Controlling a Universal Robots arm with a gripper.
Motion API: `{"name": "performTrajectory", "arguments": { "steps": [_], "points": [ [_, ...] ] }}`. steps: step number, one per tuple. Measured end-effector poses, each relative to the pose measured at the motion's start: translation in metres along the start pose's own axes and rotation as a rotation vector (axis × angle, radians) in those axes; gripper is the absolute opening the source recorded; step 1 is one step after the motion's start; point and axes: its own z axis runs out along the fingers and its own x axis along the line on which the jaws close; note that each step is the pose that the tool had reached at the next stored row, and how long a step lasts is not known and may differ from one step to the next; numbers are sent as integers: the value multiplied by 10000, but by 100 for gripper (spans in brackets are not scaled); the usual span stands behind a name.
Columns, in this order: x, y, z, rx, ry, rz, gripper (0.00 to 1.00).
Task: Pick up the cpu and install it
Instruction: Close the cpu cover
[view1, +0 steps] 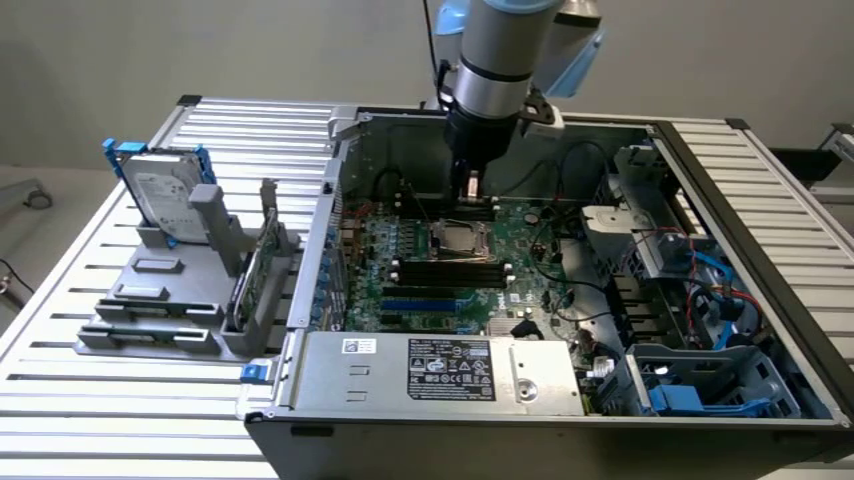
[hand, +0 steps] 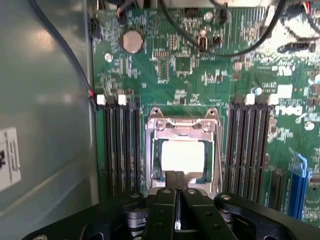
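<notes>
- The cpu (hand: 184, 154) lies flat in the socket frame (hand: 182, 124) on the motherboard (hand: 200, 75), directly ahead of the tips of the gripper (hand: 176, 176).
- In the wrist view, the gripper tips overlap the near edge of the cpu. Whether they touch it cannot be told.
- The gripper fingers are pressed together with nothing between them.
- In the exterior view, the gripper points straight down inside the open case (view1: 331, 220), just above the socket.
- The cpu is small, square and flat, with a pale silver-grey lid that shows bright glare.
- The metal frame borders the cpu on all sides.
- Memory slots (hand: 120, 150) flank the socket on both sides.
</notes>
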Motion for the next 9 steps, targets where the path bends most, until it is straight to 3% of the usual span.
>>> {"name": "performTrajectory", "arguments": {
  "steps": [5,9],
  "points": [
    [-9,-99,50,179,0,16,11],
    [-71,-128,93,298,-1,25,11]
  ]
}}
